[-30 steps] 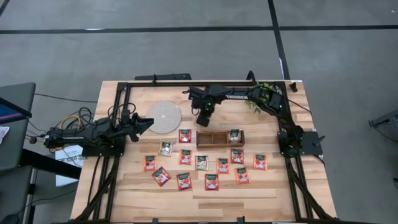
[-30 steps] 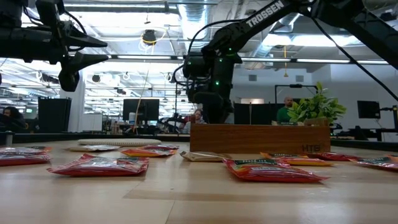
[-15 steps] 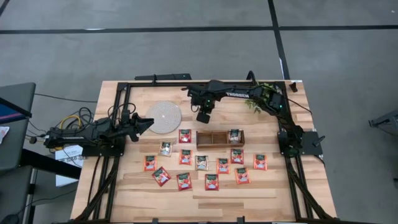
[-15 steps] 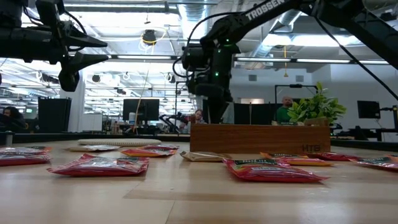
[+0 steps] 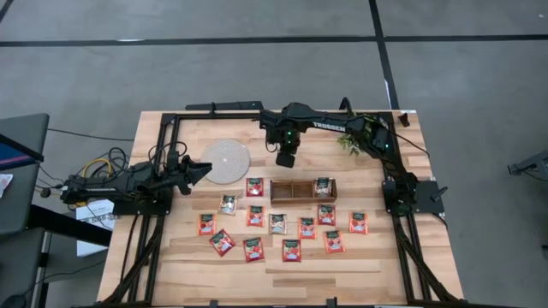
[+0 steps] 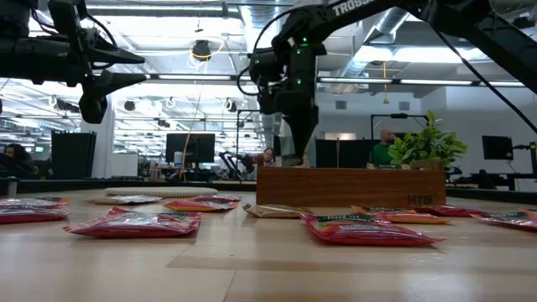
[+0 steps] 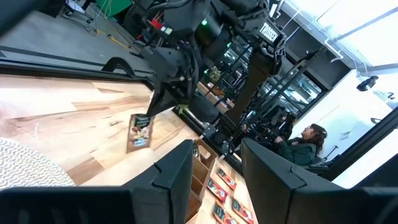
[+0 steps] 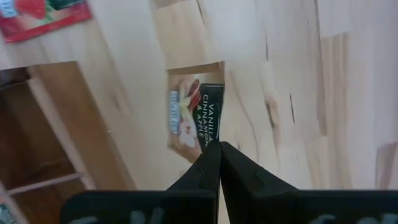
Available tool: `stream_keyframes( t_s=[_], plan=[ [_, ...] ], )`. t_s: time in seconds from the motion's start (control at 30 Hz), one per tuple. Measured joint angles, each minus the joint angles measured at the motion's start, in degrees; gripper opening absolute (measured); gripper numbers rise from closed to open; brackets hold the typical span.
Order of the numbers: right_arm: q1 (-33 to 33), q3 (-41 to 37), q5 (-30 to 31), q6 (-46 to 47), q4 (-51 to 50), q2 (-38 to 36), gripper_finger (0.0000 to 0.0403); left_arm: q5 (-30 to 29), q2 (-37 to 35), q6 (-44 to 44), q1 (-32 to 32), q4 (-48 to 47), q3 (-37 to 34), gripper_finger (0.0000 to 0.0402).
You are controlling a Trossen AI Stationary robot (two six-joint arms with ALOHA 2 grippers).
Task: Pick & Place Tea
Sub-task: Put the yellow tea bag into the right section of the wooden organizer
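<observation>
Your right gripper hangs above the table at about 12 o'clock from the wooden tray. Its fingers are pressed together on the top edge of one pale tea sachet, which dangles clear of the tabletop. The sachet's print reads "VANILLA CINNAMON" in the right wrist view. The left wrist view shows the same sachet hanging from the closed jaws. The arm above it carries white "TROSSEN" lettering.

Your left gripper waits at 9 o'clock of the round white disc, fingers spread and holding nothing.

One pale sachet lies in the tray's right compartment. The remaining sachets, mostly red, lie flat on the table at 6 o'clock of the tray; one red sachet lies just beside the tray's left end.
</observation>
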Motion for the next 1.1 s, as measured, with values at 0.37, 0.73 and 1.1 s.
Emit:
stream_keyframes(
  t_s=[0.37,0.73,1.1],
  plan=[
    [0.03,9.16,-0.37,-2.31,-12.33,-0.02,0.0,0.0,0.0,0.0,0.0,0.0,0.0,0.0129],
    [2.54,10.67,-7.9,-0.35,-15.31,-7.46,0.0,0.0,-0.02,0.07,0.0,-0.1,0.0,0.0129],
    [7.25,6.33,-3.12,8.37,-15.09,-20.31,0.0,0.0,-0.02,0.11,0.0,-0.41,0.0,0.0129]
  ],
)
